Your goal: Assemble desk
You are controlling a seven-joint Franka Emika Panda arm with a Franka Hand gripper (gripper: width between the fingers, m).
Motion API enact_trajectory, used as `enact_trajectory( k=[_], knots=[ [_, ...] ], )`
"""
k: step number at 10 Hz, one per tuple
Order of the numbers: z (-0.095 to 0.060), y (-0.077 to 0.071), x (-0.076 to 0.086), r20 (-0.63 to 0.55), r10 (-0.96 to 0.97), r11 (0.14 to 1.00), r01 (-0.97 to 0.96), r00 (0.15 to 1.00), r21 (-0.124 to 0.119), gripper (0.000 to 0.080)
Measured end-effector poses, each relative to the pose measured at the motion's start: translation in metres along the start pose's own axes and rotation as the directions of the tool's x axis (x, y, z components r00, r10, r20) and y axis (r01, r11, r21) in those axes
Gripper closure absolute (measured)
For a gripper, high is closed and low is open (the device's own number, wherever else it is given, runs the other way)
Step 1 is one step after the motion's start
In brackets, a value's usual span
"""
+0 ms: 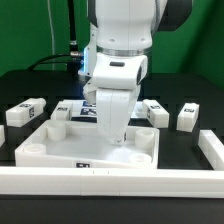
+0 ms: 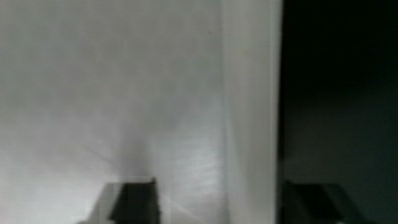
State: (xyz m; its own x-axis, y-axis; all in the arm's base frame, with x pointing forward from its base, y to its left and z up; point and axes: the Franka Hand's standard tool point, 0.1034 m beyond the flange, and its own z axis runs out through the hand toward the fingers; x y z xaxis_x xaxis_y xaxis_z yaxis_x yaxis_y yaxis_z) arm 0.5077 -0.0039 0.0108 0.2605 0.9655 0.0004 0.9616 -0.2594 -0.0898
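Exterior view: our gripper (image 1: 112, 140) low in the tabletop (image 1: 45, 150), open or shut we cannot tell; we'd keep it square.

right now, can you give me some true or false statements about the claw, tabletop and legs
1. The claw is down at the tabletop. True.
2. The legs are fitted in the corner sockets. False: the sockets in view are empty, and the legs lie loose on the table.
3. A leg lies to the exterior view's right of the tabletop. True.
4. The tabletop stands on edge. False: it lies flat, rim up.
5. The table is white. False: it is black.
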Motion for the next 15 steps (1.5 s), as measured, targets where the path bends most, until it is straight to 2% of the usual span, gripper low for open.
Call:
enact_trajectory(
  k=[1, 2, 3, 8, 12, 15],
  knots=[
    [0.001, 0.0, 0.0, 0.0, 0.0, 1.0, 0.0, 1.0, 0.001, 0.0596],
    [0.002, -0.002, 0.0, 0.002, 0.0, 1.0, 0.0, 1.0, 0.007, 0.0596],
    [0.002, -0.003, 0.0, 0.003, -0.005, 1.0, 0.005, 1.0, 0.008, 0.0735],
    [0.002, -0.003, 0.0, 0.003, -0.005, 1.0, 0.005, 1.0, 0.008, 0.0735],
    [-0.001, 0.001, 0.009, 0.028, -0.168, 0.986, 0.168, 0.985, 0.001, 0.0735],
    [-0.001, 0.001, 0.011, 0.031, -0.177, 0.984, 0.177, 0.984, 0.001, 0.0735]
  ],
)
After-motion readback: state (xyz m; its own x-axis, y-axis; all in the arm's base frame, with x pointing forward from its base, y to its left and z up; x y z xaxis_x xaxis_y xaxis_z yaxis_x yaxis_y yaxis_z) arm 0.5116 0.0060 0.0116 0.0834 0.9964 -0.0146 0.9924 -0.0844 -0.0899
